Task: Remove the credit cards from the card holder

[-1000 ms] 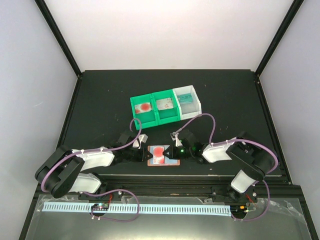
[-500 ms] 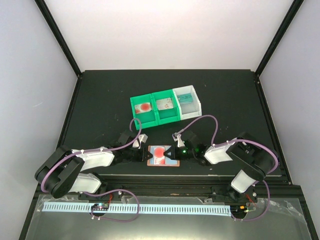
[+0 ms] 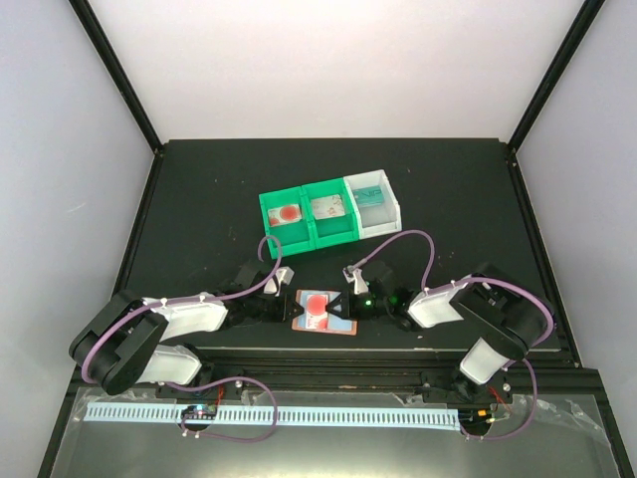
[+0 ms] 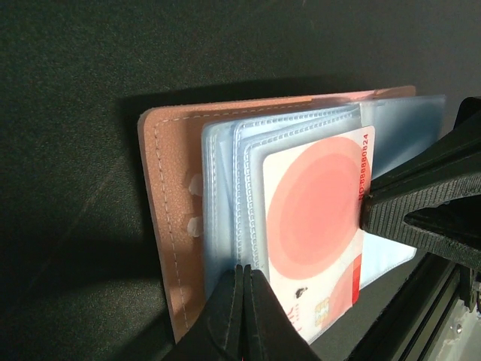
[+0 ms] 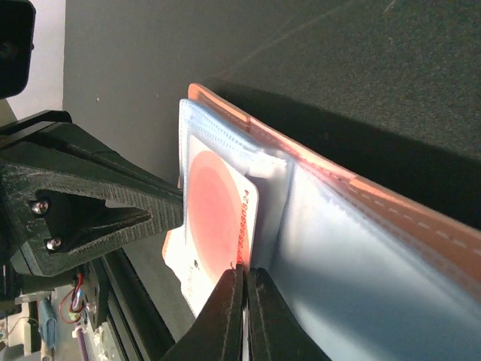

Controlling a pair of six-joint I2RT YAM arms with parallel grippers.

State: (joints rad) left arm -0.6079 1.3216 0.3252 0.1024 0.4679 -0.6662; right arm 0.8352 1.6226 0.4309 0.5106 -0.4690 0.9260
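Pinning comes first, so start at your left claw (image 4: 244,282). Its fingers are pressing together on the stitched edge of a pale blue pocket, and it looks to be clamping the card holder (image 4: 169,226) there. The holder is lying open on the table (image 3: 199,219), just ahead of that claw's tips, with its salmon leather border spreading out beyond them. Make sure this claw is bearing down firmly, because the holder is light and would likely slide along with any pull.

Just right of the left claw's tips, a white credit card (image 4: 308,218) with a large red circle is sticking partway out of the front pocket, with its far edge reaching toward the other claw.

Your right claw (image 5: 244,282) is facing the left one across the holder. Its fingers are closed on that exposed card edge, though how deep the bite goes is hard to tell. If you are drawing the card out, be pulling straight back along the pocket's opening, flat and slow. Tilting would probably wedge the card against the stitching or lift the whole holder.

Beyond both claws, the green and white trays (image 3: 264,209) are waiting side by side, and each is already showing a card inside.
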